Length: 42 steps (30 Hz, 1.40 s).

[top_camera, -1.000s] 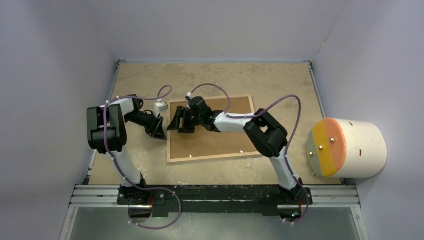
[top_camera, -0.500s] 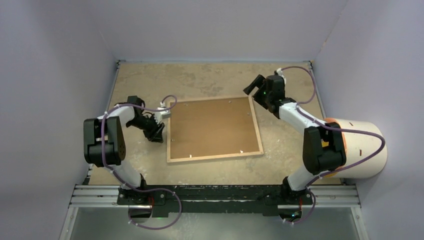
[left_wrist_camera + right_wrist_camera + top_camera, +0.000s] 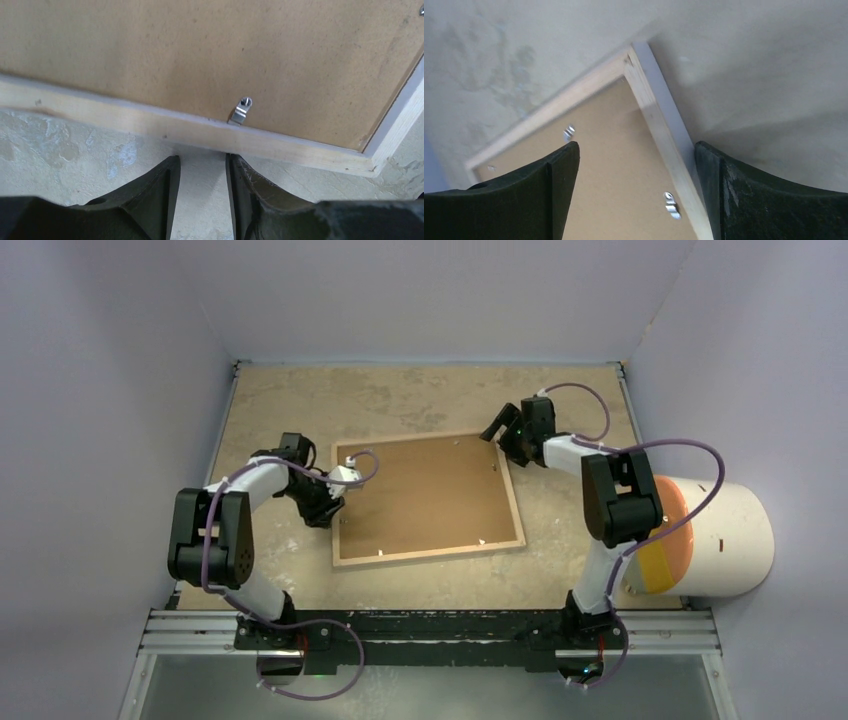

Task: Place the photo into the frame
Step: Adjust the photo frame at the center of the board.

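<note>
Light-wood frame [image 3: 150, 125] rail runs across, back side up, corner at lower right. Brown backing board [image 3: 200, 50] fills it. One metal retaining clip [image 3: 241, 111] on board edge, tip touching rail. Left gripper [image 3: 202, 159] low over mottled table [image 3: 60, 155], fingers [image 3: 165, 175] narrowly parted, nothing between, tips just short of rail.

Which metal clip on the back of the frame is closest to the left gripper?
The clip on the frame's left rail, straight ahead of the left gripper's parted fingers. The other clips sit along the near, far and right rails.
</note>
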Tool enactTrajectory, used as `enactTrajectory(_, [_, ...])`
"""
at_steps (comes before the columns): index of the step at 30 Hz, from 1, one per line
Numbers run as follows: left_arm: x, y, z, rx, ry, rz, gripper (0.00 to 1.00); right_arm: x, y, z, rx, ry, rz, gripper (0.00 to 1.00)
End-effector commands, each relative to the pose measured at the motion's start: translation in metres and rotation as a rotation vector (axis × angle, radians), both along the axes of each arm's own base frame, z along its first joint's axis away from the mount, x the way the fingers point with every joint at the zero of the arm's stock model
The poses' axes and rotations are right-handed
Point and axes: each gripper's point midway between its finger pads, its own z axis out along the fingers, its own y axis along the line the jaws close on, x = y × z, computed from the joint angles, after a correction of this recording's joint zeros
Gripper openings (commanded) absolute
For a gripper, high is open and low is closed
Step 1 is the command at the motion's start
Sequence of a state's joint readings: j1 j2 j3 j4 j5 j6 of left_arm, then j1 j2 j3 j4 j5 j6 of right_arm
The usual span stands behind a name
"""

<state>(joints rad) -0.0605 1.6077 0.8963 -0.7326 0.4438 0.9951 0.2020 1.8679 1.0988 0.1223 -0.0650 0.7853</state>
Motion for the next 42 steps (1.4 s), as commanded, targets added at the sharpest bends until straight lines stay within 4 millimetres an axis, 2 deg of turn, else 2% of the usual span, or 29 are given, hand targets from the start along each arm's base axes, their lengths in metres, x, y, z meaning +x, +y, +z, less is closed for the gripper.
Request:
enactTrajectory(1, [-0.042, -0.018, -0.029, 0.010, 0.162, -0.032, 0.43, 0.016, 0.050, 0.003, 0.134, 0.005, 0.108, 0.87])
enactTrajectory(7, [-0.054, -0.072, -0.017, -0.042, 0.179, -0.152, 0.49, 0.043, 0.148, 0.021, 0.175, -0.024, 0.329, 0.90])
enactTrajectory(8, [-0.057, -0.079, -0.015, -0.044, 0.182, -0.177, 0.52, 0.050, 0.157, 0.025, 0.150, -0.033, 0.344, 0.91])
enactTrajectory(10, [-0.063, -0.090, -0.007, -0.049, 0.188, -0.225, 0.56, 0.063, 0.163, 0.034, 0.110, -0.048, 0.337, 0.94])
enactTrajectory(12, [-0.072, -0.093, 0.003, -0.063, 0.205, -0.275, 0.61, 0.076, 0.154, 0.051, 0.058, -0.087, 0.301, 0.99])
enactTrajectory(15, [-0.084, -0.083, 0.018, -0.042, 0.221, -0.345, 0.67, 0.096, 0.109, 0.077, -0.067, -0.153, 0.170, 0.99])
enactTrajectory(17, [-0.086, -0.071, 0.027, -0.003, 0.206, -0.378, 0.70, 0.097, 0.078, 0.098, -0.112, -0.178, 0.092, 0.99])
enactTrajectory(20, [-0.078, -0.053, 0.049, 0.017, 0.172, -0.396, 0.73, 0.087, 0.040, 0.117, -0.167, -0.194, 0.007, 0.99])
enactTrajectory(22, [-0.059, -0.040, 0.066, 0.022, 0.130, -0.372, 0.73, 0.070, 0.022, 0.120, -0.191, -0.168, -0.008, 0.99])
enactTrajectory(24, [-0.028, -0.024, 0.081, 0.037, 0.065, -0.312, 0.71, 0.044, 0.016, 0.121, -0.183, -0.142, 0.010, 0.99])
enactTrajectory(26, [0.019, -0.004, 0.089, 0.060, -0.022, -0.187, 0.69, 0.011, 0.017, 0.118, -0.141, -0.127, 0.049, 0.99])
enactTrajectory(27, [0.054, 0.006, 0.097, 0.066, -0.096, -0.090, 0.69, -0.005, 0.016, 0.116, -0.128, -0.132, 0.059, 0.99])
enactTrajectory(28, [0.078, 0.016, 0.101, 0.061, -0.130, -0.005, 0.68, -0.025, 0.018, 0.110, -0.098, -0.119, 0.078, 0.99])
enactTrajectory(30, [0.117, 0.032, 0.102, 0.037, -0.158, 0.135, 0.65, -0.074, 0.018, 0.092, -0.041, -0.055, 0.116, 0.99])
enactTrajectory(31, [0.132, 0.036, 0.097, 0.028, -0.160, 0.185, 0.63, -0.088, 0.017, 0.087, -0.027, -0.033, 0.119, 0.99])
enactTrajectory(32, [0.145, 0.041, 0.093, 0.026, -0.167, 0.228, 0.62, -0.109, 0.018, 0.091, 0.009, -0.037, 0.135, 0.99])
enactTrajectory(33, [0.156, 0.045, 0.086, 0.025, -0.173, 0.267, 0.60, -0.131, 0.016, 0.079, 0.030, -0.005, 0.142, 0.99])
enactTrajectory(34, [0.165, 0.046, 0.079, 0.028, -0.183, 0.293, 0.59, -0.148, 0.016, 0.075, 0.058, 0.005, 0.147, 0.99])
enactTrajectory(37, [0.178, 0.049, 0.050, 0.028, -0.183, 0.360, 0.57, -0.187, 0.018, 0.062, 0.121, 0.049, 0.165, 0.99])
enactTrajectory(40, [0.173, 0.041, 0.031, 0.000, -0.144, 0.371, 0.56, -0.210, 0.018, 0.046, 0.155, 0.090, 0.170, 0.99])
enactTrajectory(42, [0.163, 0.033, 0.023, -0.009, -0.123, 0.350, 0.55, -0.213, 0.021, 0.038, 0.181, 0.097, 0.174, 0.99])
